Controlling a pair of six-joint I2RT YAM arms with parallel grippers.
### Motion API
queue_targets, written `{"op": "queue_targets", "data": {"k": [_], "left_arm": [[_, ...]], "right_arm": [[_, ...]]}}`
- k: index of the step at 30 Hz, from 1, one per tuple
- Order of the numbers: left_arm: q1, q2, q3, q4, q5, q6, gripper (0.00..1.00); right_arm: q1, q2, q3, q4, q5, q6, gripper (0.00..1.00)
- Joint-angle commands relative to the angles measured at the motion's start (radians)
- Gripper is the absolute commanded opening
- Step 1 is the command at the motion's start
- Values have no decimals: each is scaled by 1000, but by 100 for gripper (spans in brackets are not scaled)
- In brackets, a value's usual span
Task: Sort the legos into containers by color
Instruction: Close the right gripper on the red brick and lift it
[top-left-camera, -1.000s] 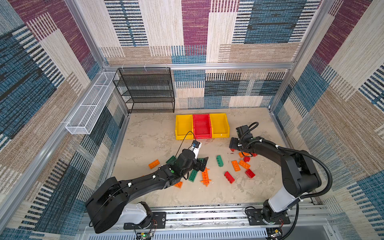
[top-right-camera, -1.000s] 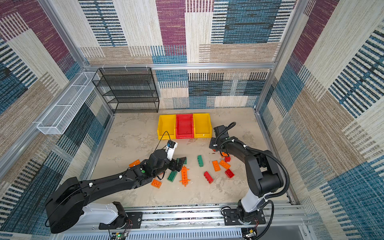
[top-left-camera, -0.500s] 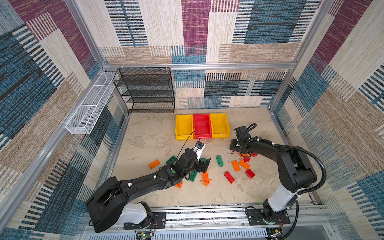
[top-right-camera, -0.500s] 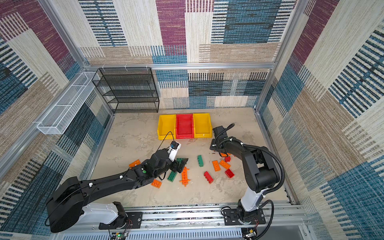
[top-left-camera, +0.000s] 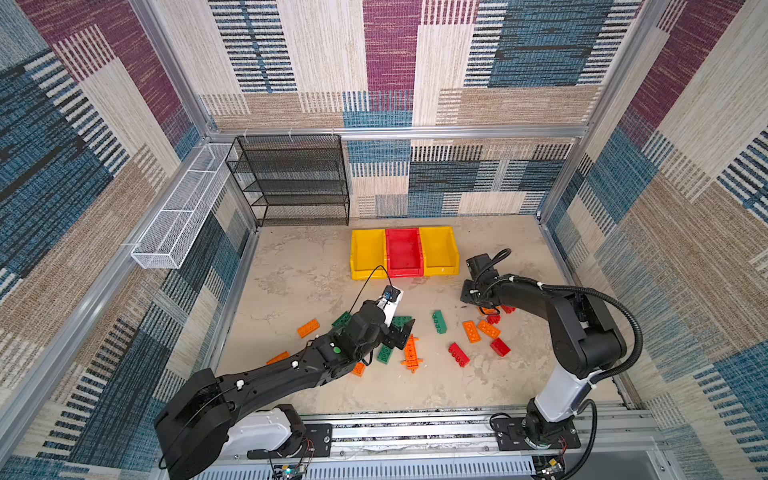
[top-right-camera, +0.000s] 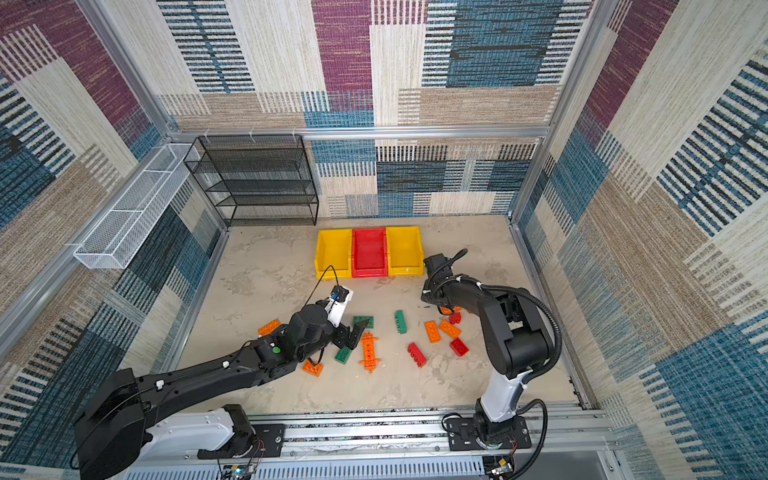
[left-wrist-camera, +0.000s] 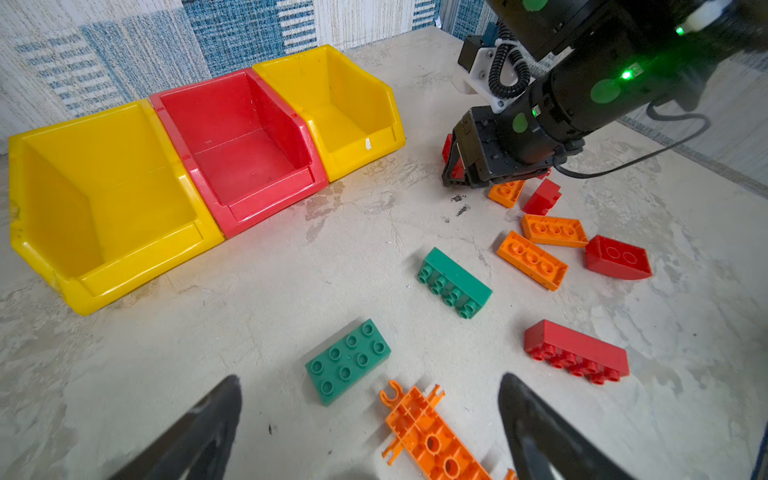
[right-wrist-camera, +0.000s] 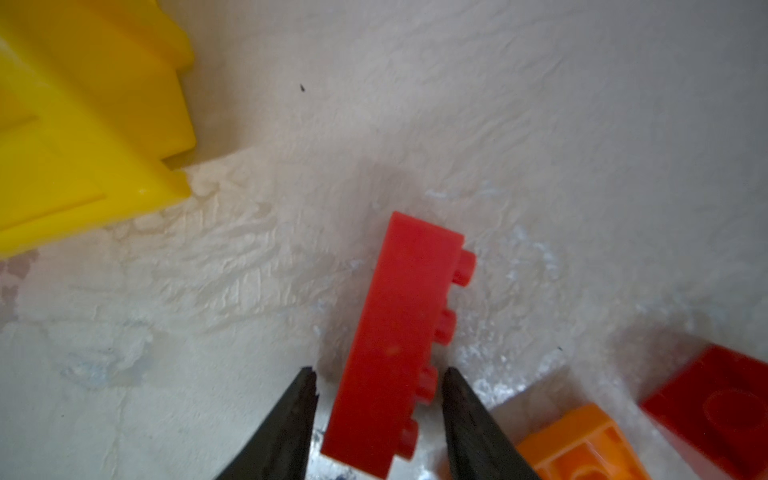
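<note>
Legos (top-left-camera: 439, 322) scattered before three bins (top-left-camera: 405, 272)

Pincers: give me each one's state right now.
Left pincer: open, holding nothing.
Right pincer: open around a red brick.

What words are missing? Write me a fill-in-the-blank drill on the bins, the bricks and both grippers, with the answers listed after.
1. The middle bin of the row is ___, set between two yellow bins.
2. The right gripper has a finger on either side of a brick coloured ___.
3. The left gripper is ___, with nothing held in it.
4. The long flat plate with side tabs is ___.

Missing words: red; red; open; orange.
</note>
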Motion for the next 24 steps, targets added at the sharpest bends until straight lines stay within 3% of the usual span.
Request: {"op": "queue_targets", "data": {"k": [1, 7, 16, 20, 24], "left_arm": [[0, -20, -9, -14, -16, -17, 97], [-1, -30, -11, -14, -6, -29, 97], [-2, -31, -25, -11, -9, -28, 96], [-1, -41, -36, -12, -20, -23, 96], [-2, -44, -45, -9, -27, -19, 96]], "right_arm": [[2, -30, -4, 8, 33, 14, 68], [2, -66, -8, 11, 55, 14, 72], [-3, 14, 57, 5, 80, 12, 67], [-9, 62, 79, 0, 70, 12, 58], [-9, 71, 80, 0, 73, 9, 37]]}}
